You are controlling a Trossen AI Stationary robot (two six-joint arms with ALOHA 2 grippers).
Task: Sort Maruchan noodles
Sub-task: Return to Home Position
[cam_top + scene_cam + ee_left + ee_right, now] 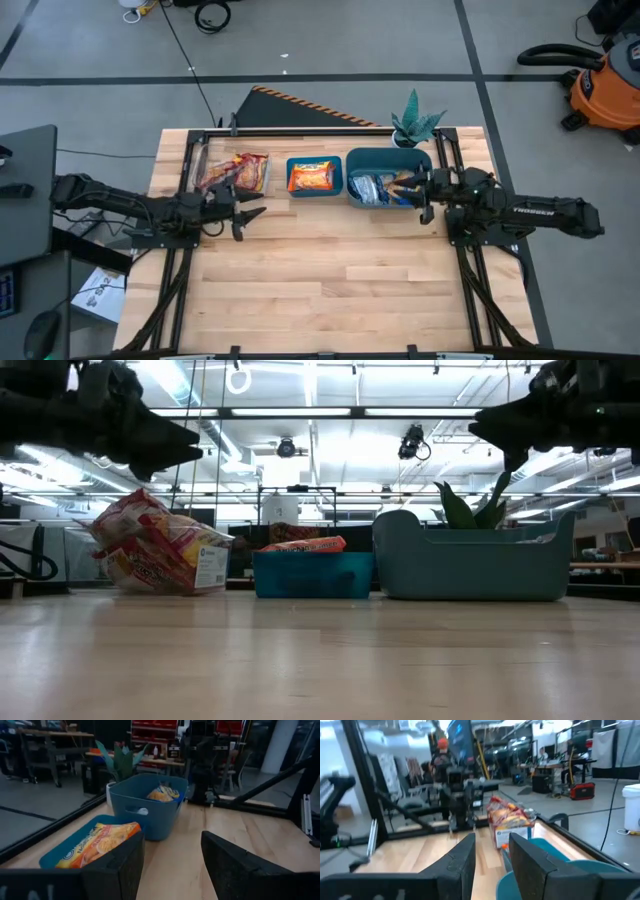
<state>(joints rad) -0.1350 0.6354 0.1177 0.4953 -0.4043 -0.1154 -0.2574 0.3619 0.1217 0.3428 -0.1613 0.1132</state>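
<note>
Along far table (340, 290) edge, noodles (312, 177) sit sorted (by colour); L claw (250, 220), R claw (418, 197) both spread, open tabletop nearside.

The only lettering that can be made out is a white word along the right arm (537, 211) in the high view; it seems to read "TROSSEN". In the left wrist view the orange noodle packet (98, 845) carries a round blue logo and a line of print. The white label on the clear bin of red noodle packets (155, 547) shows a round blue mark. All of this is too small to read.
</note>
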